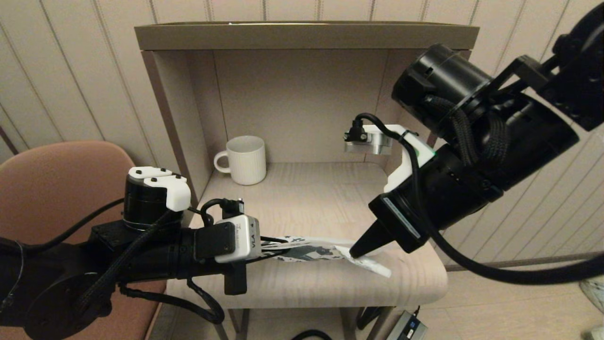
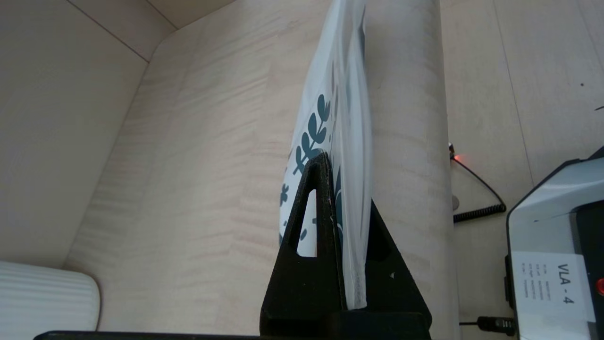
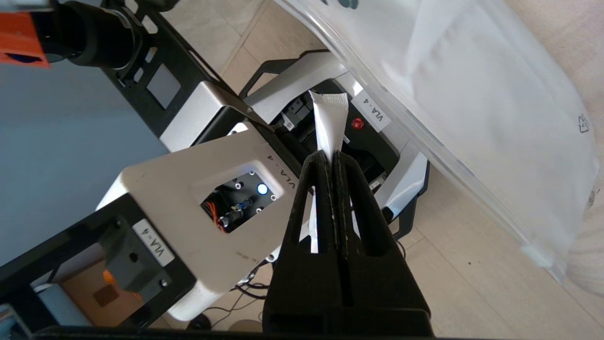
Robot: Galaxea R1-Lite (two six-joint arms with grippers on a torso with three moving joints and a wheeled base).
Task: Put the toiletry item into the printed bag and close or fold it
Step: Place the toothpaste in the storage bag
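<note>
Readable text first: "VLA - 4" stickers show on the robot's grey-white housing in both wrist views, and "VLA" on the left wrist camera block in the head view. There's also a small recycling-type mark printed on the clear end of the printed bag (image 3: pixel 472 123).

The left gripper (image 2: pixel 347 236) has its black triangular fingers (image 2: pixel 311 226) pinched on one end of the printed bag (image 1: pixel 306 249), holding it out edge-on over the front of the wooden table (image 1: pixel 302 283). The teal leaf sprigs of the print sit right at the fingers. The bag looks like thin, smooth, glossy plastic, white and partly see-through.

The right gripper (image 1: pixel 355 252) comes in from the right, tip down at the bag's other end. Its fingers are pressed together on the toiletry item (image 3: pixel 329 120), a slim flat white sachet-like piece with a crimped square end sticking out past the fingertips. In the head view it pokes out as a white sliver (image 1: pixel 373 267) just under and past the bag's right end, near the table's front edge. It isn't inside the bag; the two are just beside each other, and I can't tell whether they touch.

Other stuff: a white ribbed mug (image 1: pixel 245 159) with a handle stands at the back left of the boxy beige shelf nook (image 1: pixel 302 35), well apart from the bag. A pinkish chair (image 1: pixel 61 170) sits to the left, and a coiled black cable (image 2: pixel 479 210) lies on the floor.
</note>
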